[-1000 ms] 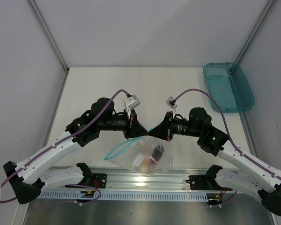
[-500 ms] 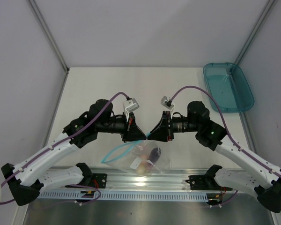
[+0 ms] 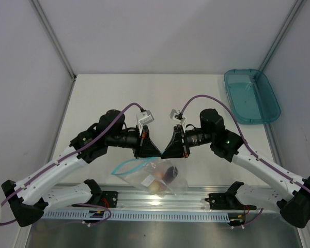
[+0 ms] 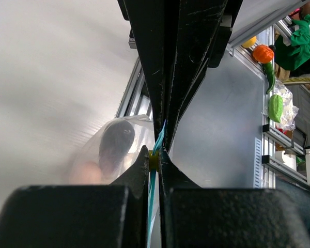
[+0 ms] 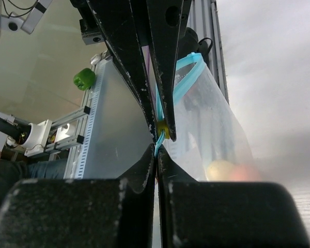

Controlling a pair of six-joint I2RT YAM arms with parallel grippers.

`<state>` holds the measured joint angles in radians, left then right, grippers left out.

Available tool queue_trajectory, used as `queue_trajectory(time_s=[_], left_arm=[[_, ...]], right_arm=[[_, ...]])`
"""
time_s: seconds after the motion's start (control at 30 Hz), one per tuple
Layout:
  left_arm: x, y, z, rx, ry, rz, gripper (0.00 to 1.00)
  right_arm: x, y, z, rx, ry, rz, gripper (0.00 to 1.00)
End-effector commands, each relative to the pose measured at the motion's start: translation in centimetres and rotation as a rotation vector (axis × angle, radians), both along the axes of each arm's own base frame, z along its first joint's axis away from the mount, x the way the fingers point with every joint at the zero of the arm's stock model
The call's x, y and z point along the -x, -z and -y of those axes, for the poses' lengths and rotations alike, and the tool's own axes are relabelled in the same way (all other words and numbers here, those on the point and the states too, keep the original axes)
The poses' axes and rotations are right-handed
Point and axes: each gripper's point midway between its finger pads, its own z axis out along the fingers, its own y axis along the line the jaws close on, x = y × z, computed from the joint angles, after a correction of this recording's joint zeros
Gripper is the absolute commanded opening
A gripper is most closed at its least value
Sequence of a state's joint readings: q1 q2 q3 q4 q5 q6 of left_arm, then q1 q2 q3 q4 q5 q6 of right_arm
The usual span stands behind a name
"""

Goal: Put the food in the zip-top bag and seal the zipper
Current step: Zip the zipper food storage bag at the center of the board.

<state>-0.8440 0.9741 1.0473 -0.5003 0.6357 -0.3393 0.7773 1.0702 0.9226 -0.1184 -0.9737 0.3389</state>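
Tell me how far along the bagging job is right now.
Done: the food sits inside the zip-top bag. In hand: the left gripper and right gripper are both shut on the zipper, tips nearly meeting. Left: the teal strip loops open beside them, so the seal looks unfinished.

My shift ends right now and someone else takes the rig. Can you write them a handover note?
Left claw: shut on the zipper.
Right claw: shut on the zipper too, tips almost meeting.
Zip-top bag: at the near edge of the table, with purple, cream and peach food inside.
Done: food bagged.
To do: the zipper gapes in a loop on the left arm's side; press it shut.
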Motion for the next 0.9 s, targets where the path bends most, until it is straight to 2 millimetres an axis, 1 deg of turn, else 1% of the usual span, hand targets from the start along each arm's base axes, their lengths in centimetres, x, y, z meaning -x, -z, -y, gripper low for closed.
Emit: queue_trajectory(time_s=[0.0, 0.03, 0.07, 0.13, 0.17, 0.2, 0.23, 0.27, 0.3, 0.37, 0.5, 0.57, 0.63, 0.73, 0.8, 0.87], left_arm=[[0.6, -1.4, 0.2, 0.051, 0.033, 0.02, 0.0], [0.4, -1.4, 0.2, 0.047, 0.024, 0.022, 0.01], [0.4, -1.3, 0.1, 0.042, 0.017, 0.021, 0.01], [0.2, -1.1, 0.0, 0.033, 0.003, 0.022, 0.0], [0.0, -0.9, -0.1, 0.021, -0.011, 0.019, 0.01], [-0.1, -0.8, -0.2, 0.015, -0.02, 0.019, 0.01], [-0.2, -0.6, -0.2, 0.009, -0.027, 0.016, 0.01], [-0.3, -0.3, -0.3, -0.002, -0.037, 0.012, 0.01], [-0.4, -0.3, -0.3, -0.005, -0.043, 0.013, 0.01], [-0.4, -0.1, -0.4, -0.013, -0.051, 0.008, 0.01], [-0.2, -0.1, -0.7, -0.003, -0.059, 0.006, 0.0], [-0.1, -0.3, -0.9, 0.011, -0.069, 0.007, 0.01], [0.0, -0.1, -1.1, 0.013, -0.076, 0.003, 0.0], [0.3, 0.1, -1.3, 0.022, -0.08, -0.003, 0.01], [0.4, 0.7, -1.4, 0.018, -0.088, -0.013, 0.01], [0.3, 0.8, -1.4, 0.027, -0.093, -0.014, 0.01]], right_arm=[[-1.2, -1.9, -0.6, -0.038, 0.061, 0.071, 0.0], [-1.8, -1.9, -0.6, -0.035, 0.102, 0.079, 0.0], [-2.8, -1.9, -0.6, -0.027, 0.164, 0.087, 0.0], [-3.6, -1.9, -0.4, -0.028, 0.238, 0.095, 0.0], [-4.5, -1.9, -0.2, -0.025, 0.297, 0.107, 0.0], [-4.8, -1.7, -0.1, -0.019, 0.331, 0.106, 0.0], [-5.1, -2.0, 0.3, -0.024, 0.368, 0.113, 0.0], [-6.0, -2.0, 0.6, -0.019, 0.424, 0.121, 0.0], [-6.3, -1.8, 0.8, -0.017, 0.453, 0.115, 0.0], [-6.5, -2.4, 1.3, -0.04, 0.491, 0.125, 0.0], [-7.1, -2.0, 1.9, -0.03, 0.538, 0.123, 0.0], [-7.0, -1.6, 2.1, -0.024, 0.536, 0.12, 0.0], [-6.8, -1.4, 2.2, -0.026, 0.532, 0.117, 0.0], [-6.5, -1.4, 2.2, -0.038, 0.525, 0.116, 0.0], [-6.5, -1.5, 2.1, -0.043, 0.521, 0.113, 0.0], [-6.2, -1.6, 2.0, -0.044, 0.506, 0.113, 0.0]])
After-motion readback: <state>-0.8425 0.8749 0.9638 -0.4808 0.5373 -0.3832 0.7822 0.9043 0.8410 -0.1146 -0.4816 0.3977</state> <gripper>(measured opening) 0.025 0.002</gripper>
